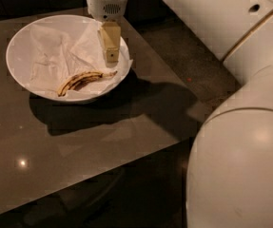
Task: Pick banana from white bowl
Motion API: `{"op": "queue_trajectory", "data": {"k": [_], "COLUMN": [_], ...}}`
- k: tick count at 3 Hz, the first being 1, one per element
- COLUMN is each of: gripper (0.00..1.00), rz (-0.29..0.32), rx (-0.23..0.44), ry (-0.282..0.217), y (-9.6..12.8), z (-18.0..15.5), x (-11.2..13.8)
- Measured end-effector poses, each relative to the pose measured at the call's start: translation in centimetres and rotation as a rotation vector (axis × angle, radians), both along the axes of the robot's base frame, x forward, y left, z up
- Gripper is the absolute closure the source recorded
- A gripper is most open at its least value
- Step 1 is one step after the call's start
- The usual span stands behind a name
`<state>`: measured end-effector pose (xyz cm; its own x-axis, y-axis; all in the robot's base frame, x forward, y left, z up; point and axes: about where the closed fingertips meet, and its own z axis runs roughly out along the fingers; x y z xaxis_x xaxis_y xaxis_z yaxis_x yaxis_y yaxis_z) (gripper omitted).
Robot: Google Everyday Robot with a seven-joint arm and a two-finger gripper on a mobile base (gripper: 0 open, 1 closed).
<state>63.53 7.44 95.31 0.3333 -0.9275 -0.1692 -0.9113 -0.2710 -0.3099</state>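
Observation:
The white bowl (17,49) sits at the back left of a dark glossy table, lined with crumpled white paper (50,56). The banana (82,79), dull yellow with dark brown streaks, lies near the bowl's front rim, its thin stem pointing right. My gripper (109,55) hangs from the white wrist over the bowl's right side, above and just behind the banana's stem end, not touching it. It holds nothing.
The dark table (79,137) ends at a front edge and a right edge near the bowl. My large white arm (240,127) fills the right side of the view. Dark floor (193,65) lies beyond the table's right edge.

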Motion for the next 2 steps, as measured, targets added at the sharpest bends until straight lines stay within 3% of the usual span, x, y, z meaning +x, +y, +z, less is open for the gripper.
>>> {"op": "queue_trajectory", "data": {"k": [2], "gripper": [0.0], "rz": [-0.011], "rx": [0.098], "ry": [0.048], "y": [0.87], "z": [-1.75], "x": [0.46]}}
